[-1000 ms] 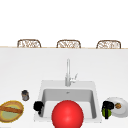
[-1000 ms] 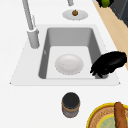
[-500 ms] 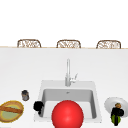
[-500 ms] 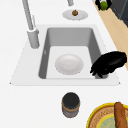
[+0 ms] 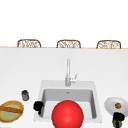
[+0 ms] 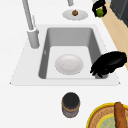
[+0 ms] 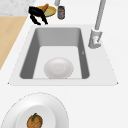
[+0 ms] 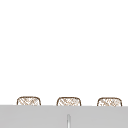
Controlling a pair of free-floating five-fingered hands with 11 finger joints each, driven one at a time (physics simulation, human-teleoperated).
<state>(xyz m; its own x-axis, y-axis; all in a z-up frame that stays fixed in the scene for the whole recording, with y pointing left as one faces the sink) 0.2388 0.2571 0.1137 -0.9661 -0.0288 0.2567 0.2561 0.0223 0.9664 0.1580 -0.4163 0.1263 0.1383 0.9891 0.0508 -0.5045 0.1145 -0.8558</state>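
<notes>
The right hand, fingers curled round a green fruit, hangs just beside the white plate; a loose grip could drop it, I reckon.

Dark jar beside yellow basket

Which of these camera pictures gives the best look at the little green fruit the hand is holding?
The left side view: there the green fruit sits plainly inside the curled right hand, beside the white plate. In the front view the fruit peeks out as a green sliver at the bottom edge, under the same hand.
</notes>
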